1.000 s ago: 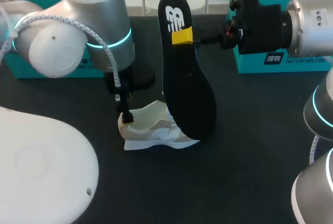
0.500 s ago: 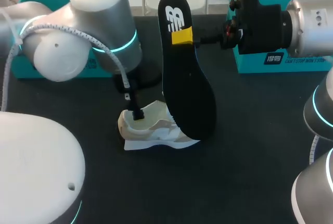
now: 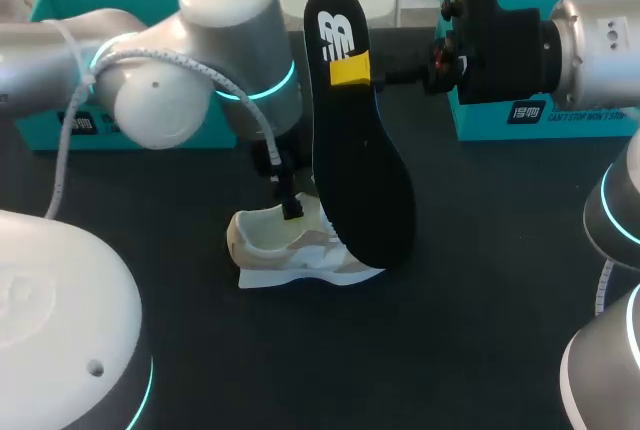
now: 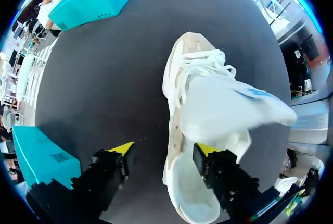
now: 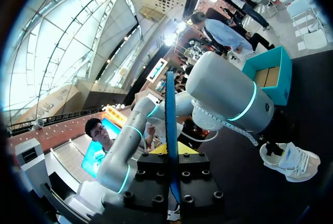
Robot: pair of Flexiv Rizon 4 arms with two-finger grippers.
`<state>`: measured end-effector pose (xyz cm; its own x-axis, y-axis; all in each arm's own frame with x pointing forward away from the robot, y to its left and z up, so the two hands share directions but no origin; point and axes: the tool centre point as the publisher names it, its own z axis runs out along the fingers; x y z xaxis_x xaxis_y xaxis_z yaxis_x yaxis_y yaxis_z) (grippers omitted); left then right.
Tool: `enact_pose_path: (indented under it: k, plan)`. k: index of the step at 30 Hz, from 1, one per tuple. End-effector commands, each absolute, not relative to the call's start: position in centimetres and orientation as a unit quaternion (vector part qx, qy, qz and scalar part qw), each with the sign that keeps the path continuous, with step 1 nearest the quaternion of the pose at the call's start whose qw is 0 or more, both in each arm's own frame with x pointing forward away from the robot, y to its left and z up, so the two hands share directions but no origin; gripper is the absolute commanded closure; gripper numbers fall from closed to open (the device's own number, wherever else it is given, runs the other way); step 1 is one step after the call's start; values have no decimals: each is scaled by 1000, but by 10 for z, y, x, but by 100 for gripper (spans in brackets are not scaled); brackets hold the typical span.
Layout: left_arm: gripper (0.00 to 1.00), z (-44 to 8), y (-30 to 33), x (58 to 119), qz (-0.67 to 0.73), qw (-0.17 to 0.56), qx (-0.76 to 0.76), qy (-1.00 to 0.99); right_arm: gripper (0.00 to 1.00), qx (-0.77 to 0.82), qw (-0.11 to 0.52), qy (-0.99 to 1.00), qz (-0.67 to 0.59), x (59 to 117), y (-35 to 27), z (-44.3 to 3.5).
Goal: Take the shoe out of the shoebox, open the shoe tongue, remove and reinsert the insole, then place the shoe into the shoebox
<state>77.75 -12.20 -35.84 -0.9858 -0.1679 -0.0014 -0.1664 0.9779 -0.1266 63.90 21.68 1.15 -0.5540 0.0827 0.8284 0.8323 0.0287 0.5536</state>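
The cream shoe (image 3: 285, 250) stands upright on the dark table, heel to the left. My left gripper (image 3: 291, 208) hovers over its opening. In the left wrist view this gripper (image 4: 164, 149) is open: one yellow fingertip (image 4: 206, 150) is over the shoe (image 4: 208, 104) by the heel opening, the other stands apart over bare table. The black insole (image 3: 360, 150) hangs upright, hiding the shoe's toe end. My right gripper (image 3: 352, 70) is shut on its upper part. From the right wrist, the insole (image 5: 171, 109) shows edge-on between that gripper's (image 5: 172, 150) fingers.
One teal shoebox (image 3: 60, 125) stands at the back left behind my left arm, and another teal box (image 3: 520, 110) at the back right under my right arm. A white rounded arm housing (image 3: 50, 340) fills the front left corner.
My left arm has swung to the right, carrying its gripper from the shoe's heel to over the opening. The right arm and the insole have not moved.
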Motion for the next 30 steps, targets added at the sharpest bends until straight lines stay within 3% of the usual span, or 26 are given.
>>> enact_pose_path:
  k: [1,7,11,12,15,30]
  plan:
    - [52,-383,-139,786,-51,-13,-79,995,100,-356,311,-646,-600,639,221,11]
    - [51,-393,-144,778,-44,-23,-76,996,100,-356,311,-646,-600,639,221,11]
    - [56,-400,-144,775,-36,-36,-81,995,100,-356,311,-646,-600,639,221,11]
    - [61,-401,-144,775,-36,-36,-81,995,100,-356,311,-646,-600,639,221,11]
    - [100,-401,-144,772,-34,-39,-80,995,100,-356,311,-646,-600,639,221,11]
    - [100,-382,-143,767,-69,-45,-59,995,100,-356,311,-646,-600,639,221,11]
